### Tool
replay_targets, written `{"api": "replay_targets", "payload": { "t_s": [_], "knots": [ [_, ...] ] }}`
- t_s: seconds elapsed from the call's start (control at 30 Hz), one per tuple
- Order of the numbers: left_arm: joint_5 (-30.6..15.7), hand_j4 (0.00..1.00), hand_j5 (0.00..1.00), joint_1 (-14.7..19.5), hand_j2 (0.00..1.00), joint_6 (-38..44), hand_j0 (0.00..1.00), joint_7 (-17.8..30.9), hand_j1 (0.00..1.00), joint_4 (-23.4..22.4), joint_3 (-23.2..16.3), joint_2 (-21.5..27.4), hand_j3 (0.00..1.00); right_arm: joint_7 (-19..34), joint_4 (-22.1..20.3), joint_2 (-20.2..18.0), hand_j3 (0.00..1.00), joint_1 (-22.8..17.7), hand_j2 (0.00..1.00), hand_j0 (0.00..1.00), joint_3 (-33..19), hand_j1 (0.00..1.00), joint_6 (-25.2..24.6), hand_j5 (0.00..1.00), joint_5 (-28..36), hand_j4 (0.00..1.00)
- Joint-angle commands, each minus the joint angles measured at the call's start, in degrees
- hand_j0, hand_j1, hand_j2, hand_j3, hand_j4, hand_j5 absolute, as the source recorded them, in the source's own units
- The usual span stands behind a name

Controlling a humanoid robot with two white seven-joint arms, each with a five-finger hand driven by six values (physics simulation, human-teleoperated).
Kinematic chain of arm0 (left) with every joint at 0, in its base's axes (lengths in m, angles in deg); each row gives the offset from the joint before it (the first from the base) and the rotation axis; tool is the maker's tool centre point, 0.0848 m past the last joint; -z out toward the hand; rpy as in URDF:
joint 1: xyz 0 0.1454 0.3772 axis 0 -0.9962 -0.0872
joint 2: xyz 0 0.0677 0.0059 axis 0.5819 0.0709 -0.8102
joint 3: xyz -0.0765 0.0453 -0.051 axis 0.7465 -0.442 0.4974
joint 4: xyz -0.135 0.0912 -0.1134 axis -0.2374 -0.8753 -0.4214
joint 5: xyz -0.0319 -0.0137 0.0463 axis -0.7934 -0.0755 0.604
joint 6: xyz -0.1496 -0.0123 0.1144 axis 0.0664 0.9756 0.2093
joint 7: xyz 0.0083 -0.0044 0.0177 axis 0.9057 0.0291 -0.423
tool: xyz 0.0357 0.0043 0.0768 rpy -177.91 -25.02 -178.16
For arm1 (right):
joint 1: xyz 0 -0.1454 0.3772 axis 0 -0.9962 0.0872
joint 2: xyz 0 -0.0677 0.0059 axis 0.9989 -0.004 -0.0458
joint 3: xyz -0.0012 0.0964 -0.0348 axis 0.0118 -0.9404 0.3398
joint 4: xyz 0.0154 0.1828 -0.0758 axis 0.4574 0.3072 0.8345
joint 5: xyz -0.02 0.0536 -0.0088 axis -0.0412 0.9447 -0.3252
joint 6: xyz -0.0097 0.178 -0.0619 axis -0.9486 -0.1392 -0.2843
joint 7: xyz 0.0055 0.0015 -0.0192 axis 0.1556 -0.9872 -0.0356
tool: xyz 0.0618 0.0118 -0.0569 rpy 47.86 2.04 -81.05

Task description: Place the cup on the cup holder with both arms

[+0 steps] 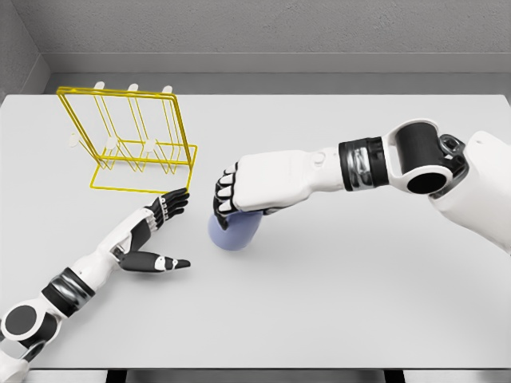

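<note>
A pale blue-violet cup stands on the white table near its middle. My right hand comes in from the right and sits on top of the cup, its fingers curled over the rim and upper side. My left hand lies low to the left of the cup, palm facing right, fingers stretched out flat and thumb pointing right, holding nothing; a small gap separates it from the cup. The yellow wire cup holder with white-tipped pegs stands at the back left, behind the left hand.
The white table stretches wide to the right and front of the cup. Grey walls close off the back and left. The holder's base frame lies just beyond the left fingertips.
</note>
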Motion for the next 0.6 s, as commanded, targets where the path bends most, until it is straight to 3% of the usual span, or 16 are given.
{"api": "replay_targets", "payload": {
  "t_s": [0.0, 0.23, 0.27, 0.3, 0.33, 0.57],
  "knots": [
    [-0.2, 1.0, 1.0, 0.0, 1.0, 0.0, 1.0, 0.0, 1.0, 0.0, 0.0, 0.0, 1.0, 0.0, 1.9, 2.1, 0.57, 0.0, 0.57, 0.57, 0.1, 0.57, -0.2, 0.57, -0.7, 0.57],
    [-0.3, 1.0, 1.0, 0.1, 1.0, 0.0, 1.0, 0.0, 1.0, 0.0, 0.1, 0.0, 1.0, 0.0, 2.9, 3.5, 0.61, -0.1, 0.61, 0.61, 0.1, 0.61, -0.2, 0.61, -1.7, 0.61],
    [-0.4, 1.0, 1.0, 0.1, 1.0, 0.0, 1.0, 0.0, 1.0, 0.0, 0.1, 0.0, 1.0, 0.0, 3.0, 3.6, 0.71, -0.2, 0.71, 0.71, 0.2, 0.71, -0.2, 0.71, -2.0, 0.71],
    [-0.4, 1.0, 1.0, 0.1, 1.0, 0.0, 1.0, 0.0, 1.0, 0.0, 0.1, 0.0, 1.0, 0.0, 2.9, 4.0, 0.92, -0.6, 0.92, 0.92, 0.2, 0.92, -0.2, 0.92, -3.4, 0.92],
    [-0.4, 1.0, 1.0, 0.1, 1.0, 0.0, 1.0, 0.0, 1.0, 0.0, 0.1, 0.0, 1.0, 0.0, 2.9, 4.0, 0.97, -0.7, 0.97, 0.97, 0.2, 0.97, -0.2, 0.97, -3.6, 0.97],
    [-0.4, 1.0, 1.0, 0.1, 1.0, 0.0, 1.0, 0.0, 1.0, 0.0, 0.1, 0.0, 1.0, 0.0, 2.8, 3.7, 0.99, -0.5, 0.99, 0.99, -0.5, 0.99, -0.2, 0.99, -3.6, 0.99]
  ]
}}
